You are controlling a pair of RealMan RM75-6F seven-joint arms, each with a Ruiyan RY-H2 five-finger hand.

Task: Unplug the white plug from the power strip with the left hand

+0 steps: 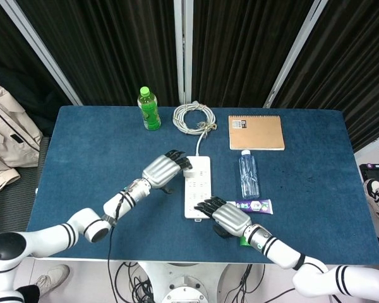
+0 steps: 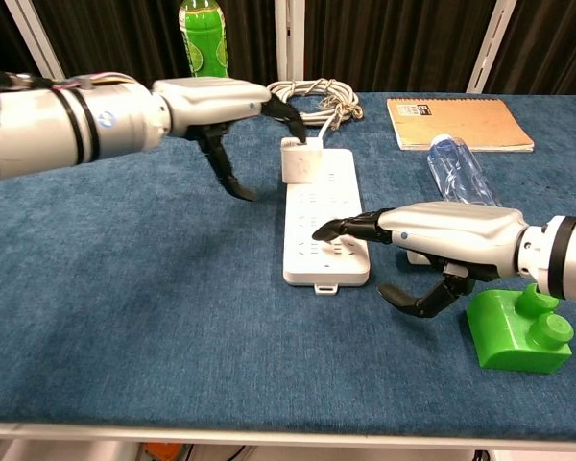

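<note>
The white power strip lies lengthwise at the table's middle. The white plug sits in its far left socket. My left hand reaches in from the left, fingers apart. Its fingertips hover just over the plug's top and the thumb hangs down beside the strip. It holds nothing. My right hand comes from the right with fingers stretched out. Its fingertips rest on the strip's near right part.
A green bottle and the strip's coiled cable are at the back. A brown notebook, clear water bottle, toothpaste tube and green block lie to the right.
</note>
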